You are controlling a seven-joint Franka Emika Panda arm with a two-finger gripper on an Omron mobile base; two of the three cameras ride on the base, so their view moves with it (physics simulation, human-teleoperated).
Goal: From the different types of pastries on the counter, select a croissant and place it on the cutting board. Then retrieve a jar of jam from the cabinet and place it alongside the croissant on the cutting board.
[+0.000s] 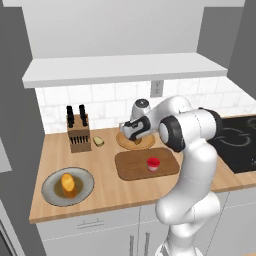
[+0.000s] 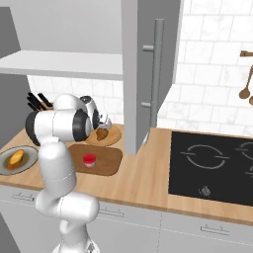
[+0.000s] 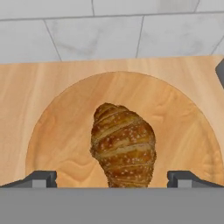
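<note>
The lumpy golden-brown croissant (image 3: 123, 146) is seen lying on a round tan wooden plate (image 3: 61, 131) at the back of the light tan wooden bench (image 1: 107, 192), close to the white tiled wall, and it is not yet lifted. The hand (image 3: 112, 178) is held directly above it with its two dark fingertips (image 3: 41, 178) spread wide, one on each side of the pastry and apart from it, an arrangement that is judged to be a line-up for closing across the croissant's narrower width. In the base views the white arm is bent forward over the plate, so that the wrist is carried low over the pastry. The dark brown rectangular wooden cutting board (image 1: 135, 167) lies just in front of the plate, which keeps the coming transfer short. A small squat red jar of jam (image 1: 153, 163) is already stood on the board's right half, leaving the left half bare for the croissant. To the left, an orange-yellow rounded bun (image 1: 68, 183) is kept on a grey round plate (image 1: 52, 192), and a tiny pale yellow piece (image 1: 98, 141) lies beside a wooden knife block (image 1: 78, 134); both are well apart from the hand and are judged unlikely to be disturbed.
</note>
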